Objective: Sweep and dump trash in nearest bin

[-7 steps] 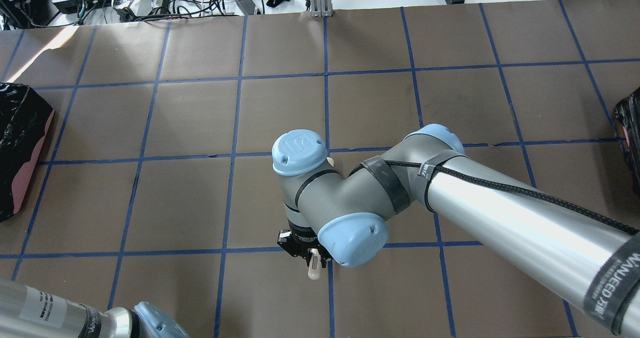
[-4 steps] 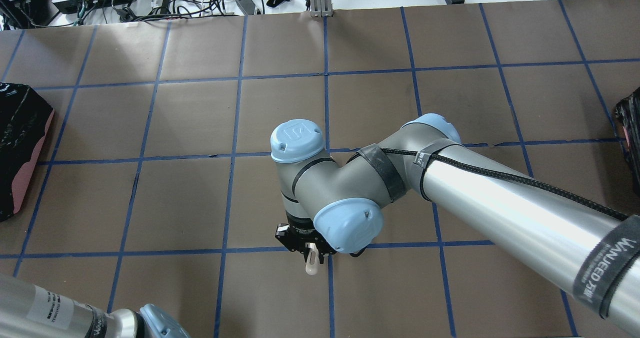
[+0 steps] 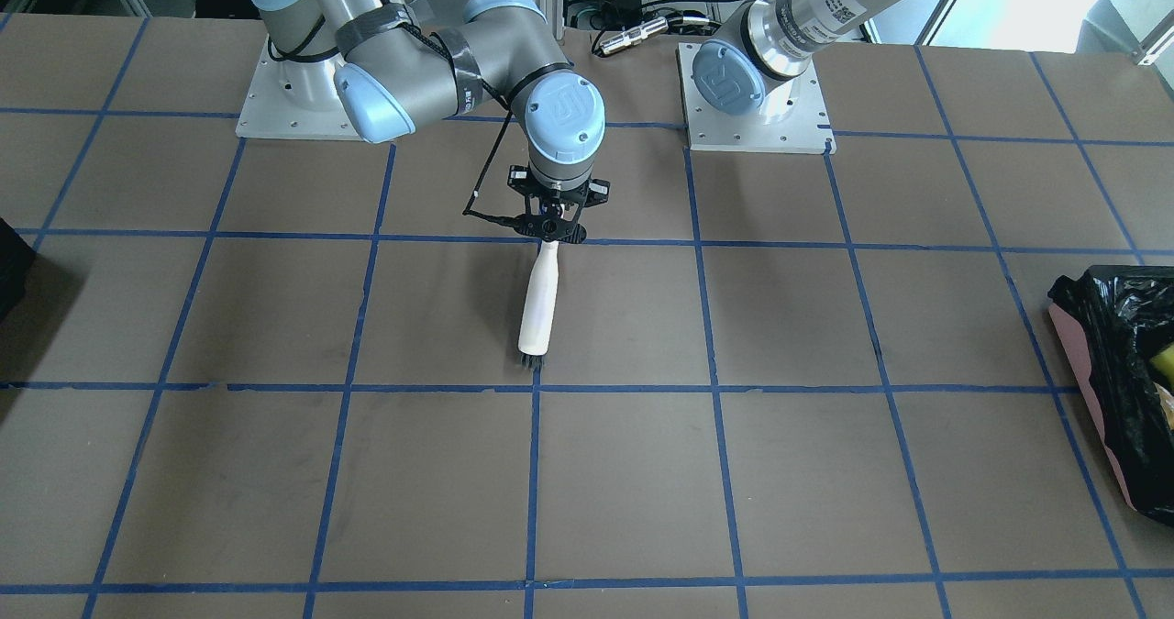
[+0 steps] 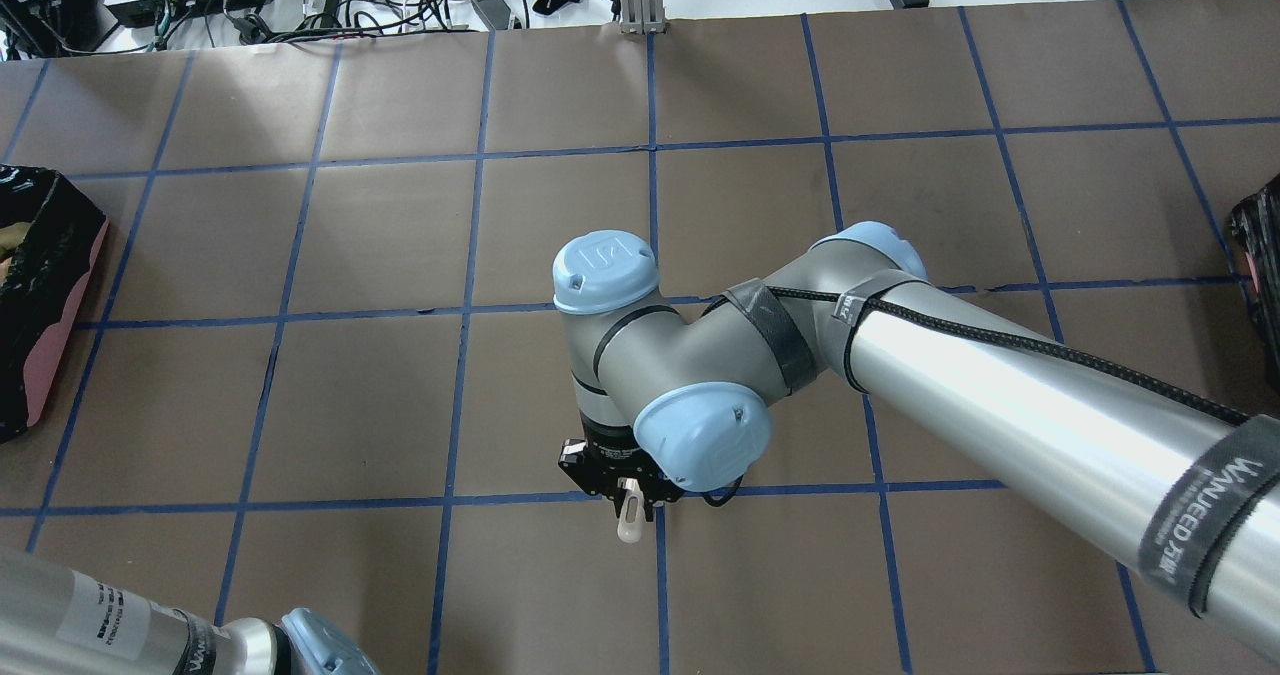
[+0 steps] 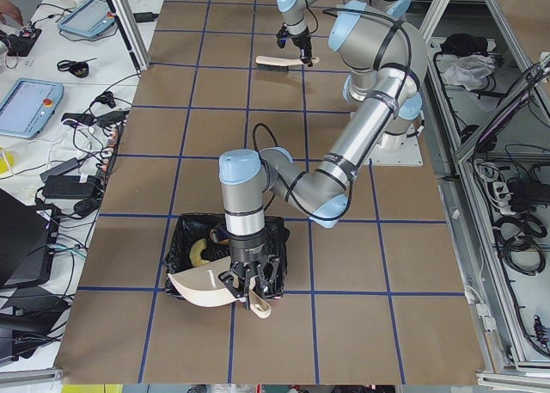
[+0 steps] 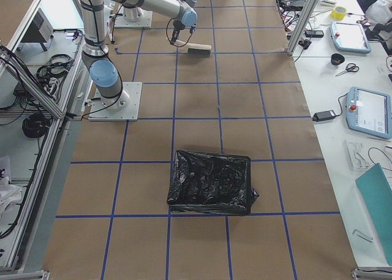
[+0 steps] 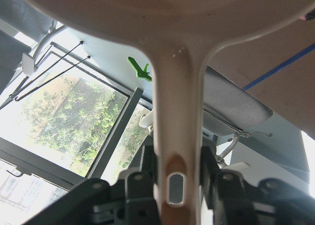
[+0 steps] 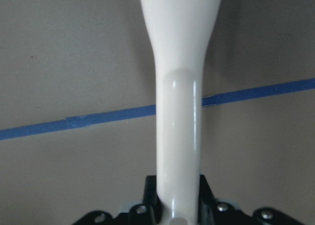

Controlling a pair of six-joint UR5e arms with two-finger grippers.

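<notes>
My left gripper (image 7: pixel 177 185) is shut on the handle of a cream dustpan (image 5: pixel 204 287). In the exterior left view the pan hangs tilted at the near edge of the bin (image 5: pixel 180 238), which is pink-sided and lined with a black bag. Trash lies inside the bin: a yellow-green piece (image 3: pixel 1165 359) and a pale curved piece (image 5: pixel 200 252). My right gripper (image 3: pixel 548 230) is shut on the white handle of a brush (image 3: pixel 539 300), held flat and low over the table's middle, bristles away from the robot.
The bin (image 4: pixel 45 285) stands at the table's left end. A plain dark bag-lined container (image 6: pixel 211 182) stands at the table's right end. The brown table (image 3: pixel 825 472) carries a blue tape grid. Cables and devices lie beyond the far edge.
The right wrist has shifted slightly over the table's middle, still holding the brush. A pale piece now shows inside the bin at the left edge of the overhead view.
</notes>
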